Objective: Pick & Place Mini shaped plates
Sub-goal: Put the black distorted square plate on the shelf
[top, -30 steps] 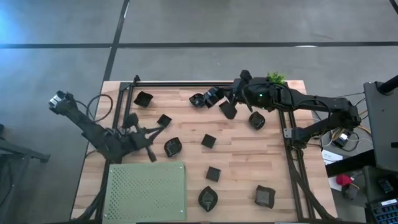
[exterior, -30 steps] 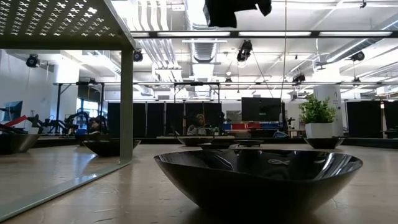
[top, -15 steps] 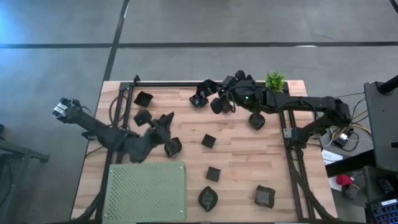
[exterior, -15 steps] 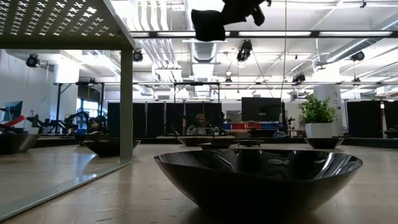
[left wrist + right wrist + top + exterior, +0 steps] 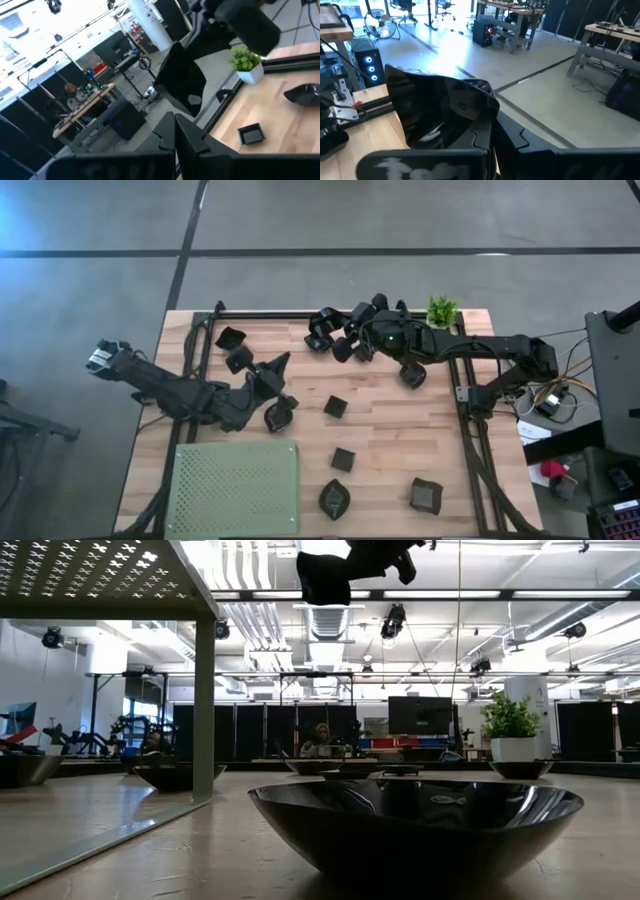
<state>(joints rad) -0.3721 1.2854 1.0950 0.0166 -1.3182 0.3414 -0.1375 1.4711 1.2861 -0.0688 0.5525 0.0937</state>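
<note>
From the low view I see my right gripper [image 5: 345, 565] cut off by the top edge, fingertips in view.

A glossy black dish [image 5: 415, 825] fills the wooden tabletop [image 5: 150, 850] foreground.

The wooden table [image 5: 390, 430] carries a light green perforated raised stand, near the left gripper [image 5: 281, 364], and a potted plant [image 5: 441, 310], near the right gripper [image 5: 340, 347]. Of the black mini plates, 1 round plate [image 5: 278, 415] lies just beside the left jaws and 1 dark plate [image 5: 320, 340] just beside the right jaws. 4 more lie well apart from both: 2 square [image 5: 336, 407] [image 5: 344, 459], 1 leaf-like [image 5: 334, 499], 1 corner plate [image 5: 426, 495].
</note>
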